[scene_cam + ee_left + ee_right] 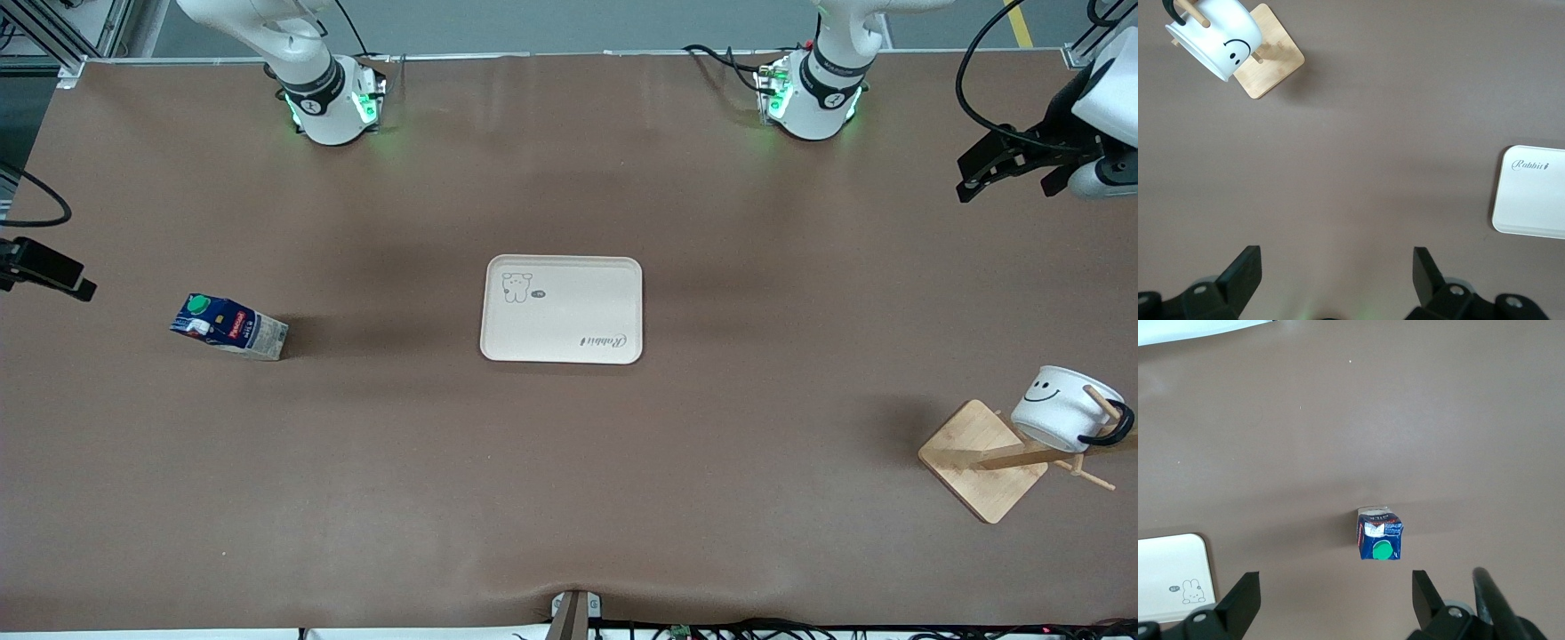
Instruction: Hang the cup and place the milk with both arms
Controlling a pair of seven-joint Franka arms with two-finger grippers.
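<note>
Cup (1061,406) already hangs on the rack (982,460). Milk (229,326) looks light and squashy, so pinch its flat sides gently. Left gripper (1000,166) over the tabletop (569,498) and right gripper (1331,600) above the milk are both spread, empty.

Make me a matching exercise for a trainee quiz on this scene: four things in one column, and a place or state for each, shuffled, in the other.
Things:
1. cup
2. milk
3. tray
4. left hand

Places or states:
A. open, up in the air over the table's edge at the left arm's end
B. lying flat and empty mid-table
C. hanging by its handle on the wooden rack's peg
D. standing on the table toward the right arm's end

Pairs: 1-C, 2-D, 3-B, 4-A
</note>
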